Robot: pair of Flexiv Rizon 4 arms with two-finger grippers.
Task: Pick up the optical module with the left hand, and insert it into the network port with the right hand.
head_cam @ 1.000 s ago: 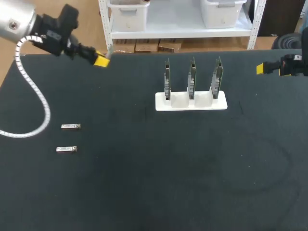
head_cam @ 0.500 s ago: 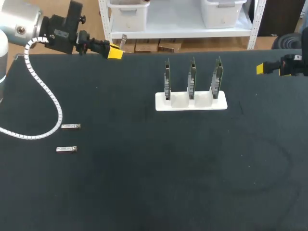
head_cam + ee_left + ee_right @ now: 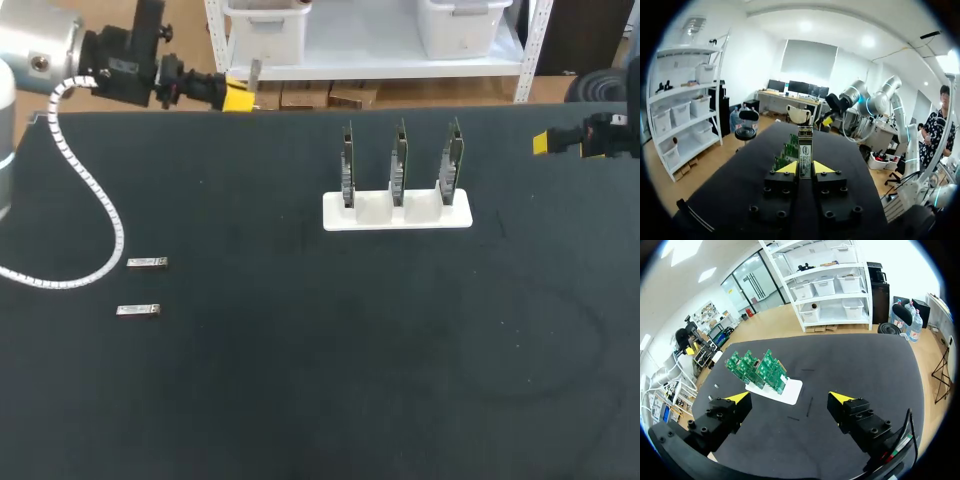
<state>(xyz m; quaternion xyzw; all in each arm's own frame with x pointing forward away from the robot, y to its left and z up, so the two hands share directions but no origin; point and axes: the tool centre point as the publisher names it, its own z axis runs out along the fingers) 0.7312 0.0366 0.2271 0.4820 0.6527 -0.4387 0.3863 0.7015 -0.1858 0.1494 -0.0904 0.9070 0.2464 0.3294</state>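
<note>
My left gripper (image 3: 239,97) hangs over the table's far left edge, shut on a silver optical module (image 3: 255,72) that sticks up from its yellow tips. In the left wrist view the module (image 3: 805,149) stands between the fingers (image 3: 788,168), pinched from both sides. Three green port boards (image 3: 400,160) stand upright in a white holder (image 3: 397,213) at the far middle of the table. My right gripper (image 3: 543,142) is at the far right edge. In the right wrist view it (image 3: 792,397) stands wide open and empty, with the boards (image 3: 757,370) well ahead of it.
Two more silver modules (image 3: 147,263) (image 3: 137,310) lie flat on the black table at the left. The left arm's white coiled cable (image 3: 95,210) hangs over the table's left part.
My left gripper has moved right and toward the far edge with the module. The right arm has not moved.
</note>
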